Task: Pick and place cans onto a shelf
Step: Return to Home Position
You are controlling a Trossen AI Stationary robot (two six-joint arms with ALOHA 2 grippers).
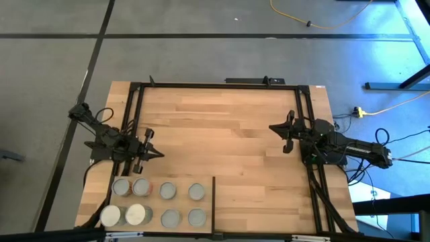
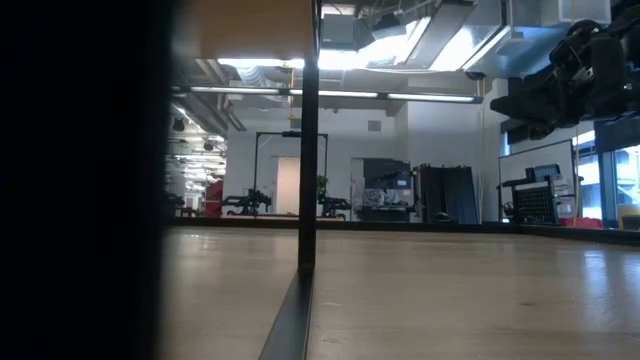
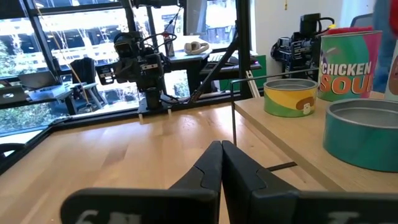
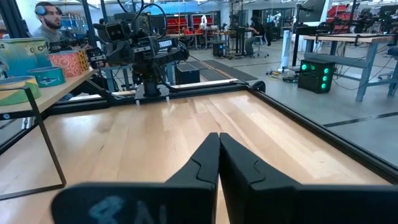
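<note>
- Left gripper (image 1: 158,154): fingers pressed together, holding nothing.
- Eight cans (image 1: 166,191) stand in two rows on the shelf (image 1: 205,205), just beside this gripper.
- Right gripper (image 1: 272,126): fingers likewise closed and empty, well apart from the cans.

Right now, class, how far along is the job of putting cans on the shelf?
Done: eight cans stand on the shelf. In hand: nothing; the left gripper and right gripper are both shut and empty, one at each side. Left: I see no can off the shelf, so probably only parking the arms.
</note>
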